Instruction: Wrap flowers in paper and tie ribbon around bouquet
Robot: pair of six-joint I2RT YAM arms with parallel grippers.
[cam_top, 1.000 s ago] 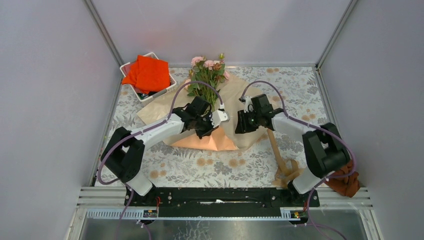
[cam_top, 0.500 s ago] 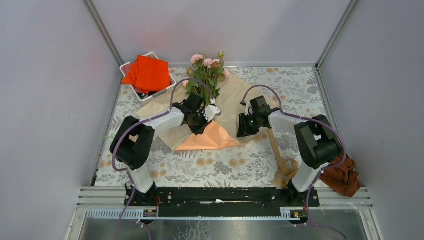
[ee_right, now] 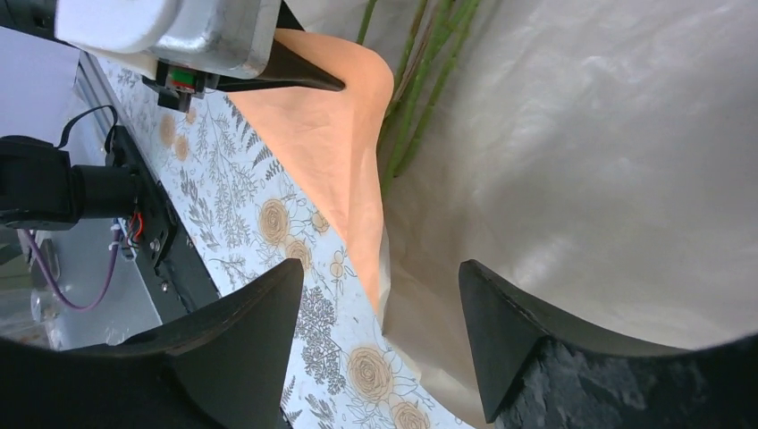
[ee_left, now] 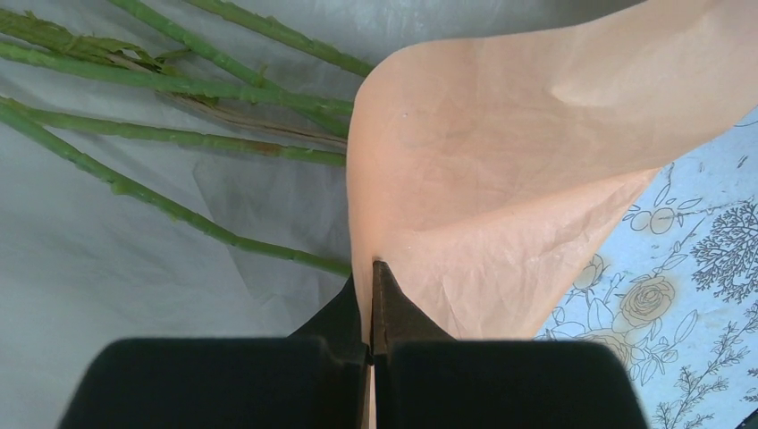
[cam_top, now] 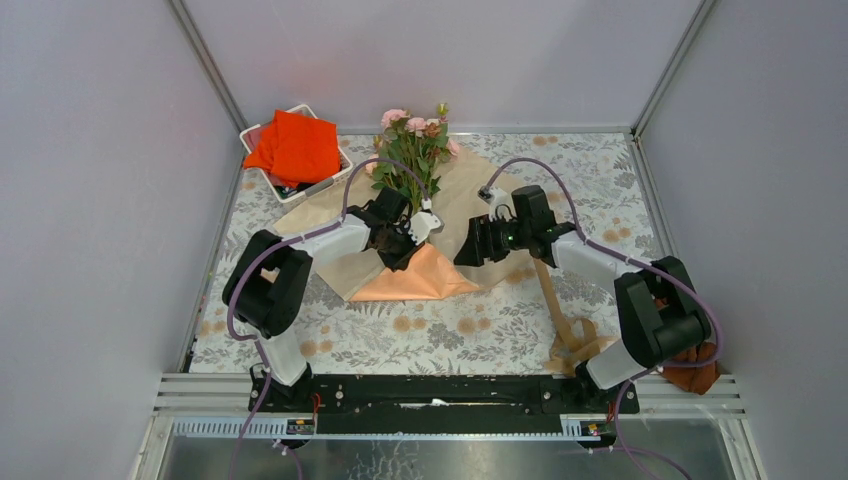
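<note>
Left gripper (ee_left: 371, 268) pinches the paper (ee_left: 501, 179) fold (peach face up); right gripper (ee_right: 380, 273) gapes.

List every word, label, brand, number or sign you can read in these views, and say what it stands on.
No text can be read in any view.
Paper: plain on both faces, no print.
Tablecloth: flower pattern only, no words.
Left gripper: a small green and red part on its housing, no legible marking.
Small tags at the near edge: too small to read.
</note>
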